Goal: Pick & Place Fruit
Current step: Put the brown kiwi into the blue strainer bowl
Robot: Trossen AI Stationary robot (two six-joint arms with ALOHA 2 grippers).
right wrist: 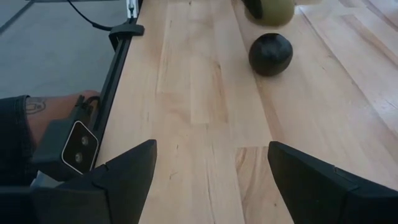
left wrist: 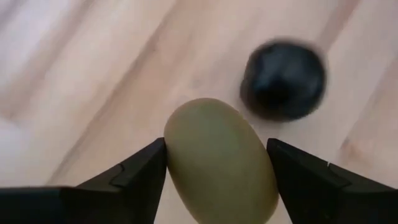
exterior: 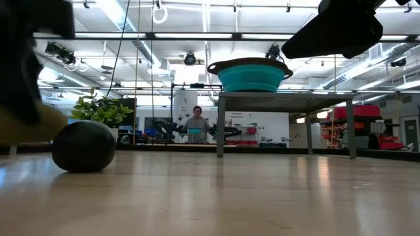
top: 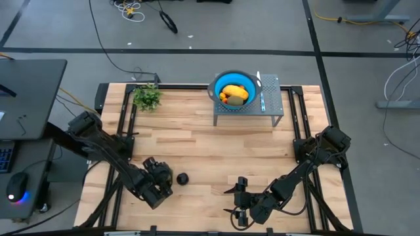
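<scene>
My left gripper [top: 157, 185] stands near the table's front left, shut on an olive-green oval fruit [left wrist: 217, 162]. Just right of it a blackish round fruit [top: 182, 177] rests on the wood. A teal bowl [top: 216, 84] sits on a grey metal stand [top: 272, 108] at the far middle. In it lie a yellow-orange piece [top: 235, 92] and other small fruit. My right gripper [top: 239, 202] hovers open near the front edge, right of the black fruit, with nothing between its fingers. My left gripper pinches the olive-green fruit by its two long sides [left wrist: 173, 155] between its two fingers [left wrist: 140, 171], which slant down from the table's left and lie along the oval. In the low view the fruit [exterior: 29, 124] hangs clear of the table.
A leafy green sprig [top: 147, 97] lies at the far left corner. A thin pale strip [top: 260, 92] lies on the stand beside the bowl. Bare wood stretches between the grippers and the stand. A person [exterior: 197, 124] stands far off in the room behind.
</scene>
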